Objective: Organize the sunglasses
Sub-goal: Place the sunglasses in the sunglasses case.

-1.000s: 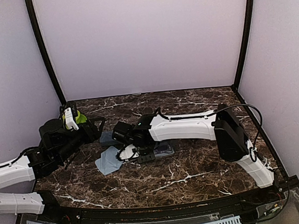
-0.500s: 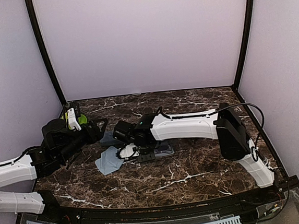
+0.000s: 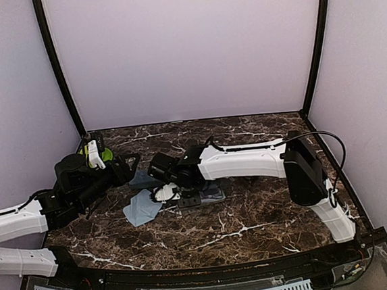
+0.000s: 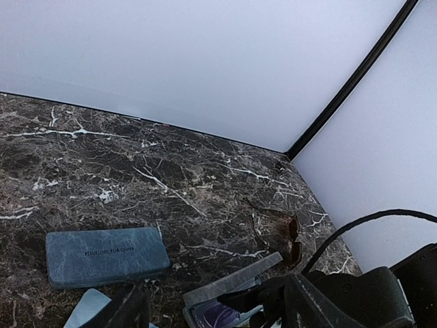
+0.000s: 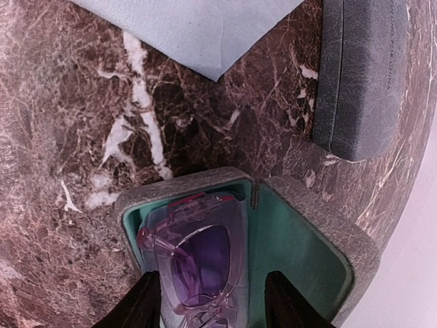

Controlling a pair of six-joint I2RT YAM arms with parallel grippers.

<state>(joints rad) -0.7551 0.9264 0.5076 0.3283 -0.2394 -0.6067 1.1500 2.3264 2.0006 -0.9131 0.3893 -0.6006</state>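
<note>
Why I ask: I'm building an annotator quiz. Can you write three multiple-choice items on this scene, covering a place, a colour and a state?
1. Where do the pink-purple sunglasses lie?
A in a drawer
B in the open case
C on a plate

2. What colour is the open case's lining?
A teal
B red
C yellow

3. What state is the blue-grey case in?
A lid open
B standing on end
C shut, lying flat

Answers:
1 B: the right wrist view shows them resting inside the lined case.
2 A: the inner walls around the glasses are teal.
3 C: its lid is down and it lies flat on the marble table.
</note>
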